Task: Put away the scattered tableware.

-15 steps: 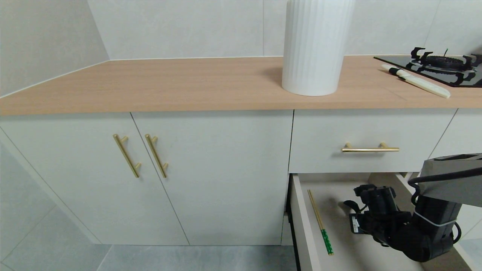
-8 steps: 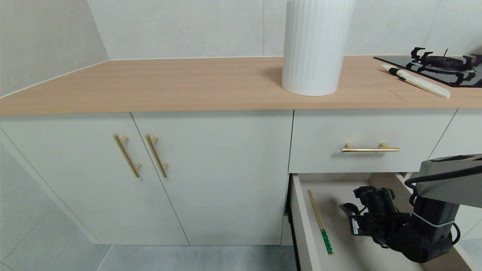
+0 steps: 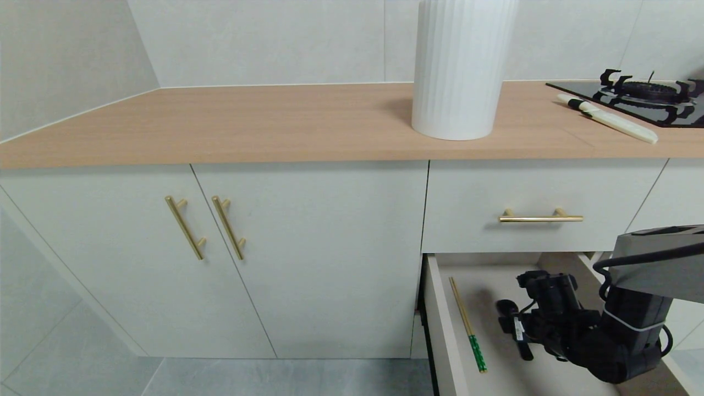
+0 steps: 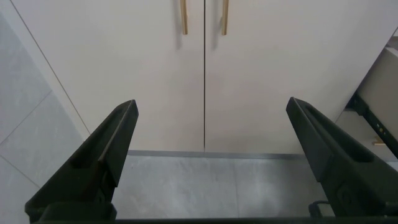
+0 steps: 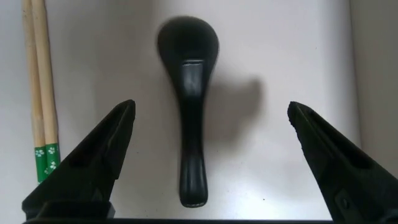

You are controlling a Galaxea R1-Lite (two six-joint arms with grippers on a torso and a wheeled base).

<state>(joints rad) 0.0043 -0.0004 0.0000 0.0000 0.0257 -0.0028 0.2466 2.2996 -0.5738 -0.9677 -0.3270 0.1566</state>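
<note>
Dropped from our right jaws, the black spoon [image 5: 186, 124] now lies in the open drawer [image 3: 440, 319] near the chopsticks [image 3: 467, 330]; those jaws hang spread above it, our left jaws likewise apart.

Black spoon [image 5: 189, 112], tan chopsticks [image 5: 38, 93] with green, white-speckled ends — white ribbed vase [image 3: 459, 71], wood-grain countertop [image 3: 247, 121].

The spoon [image 5: 188, 124] looks smooth; the chopsticks [image 5: 38, 81], wooden.

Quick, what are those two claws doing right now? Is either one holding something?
Left gripper: open, empty, facing the cabinet doors.
Right gripper: open, empty, above the black spoon lying in the drawer.
</note>
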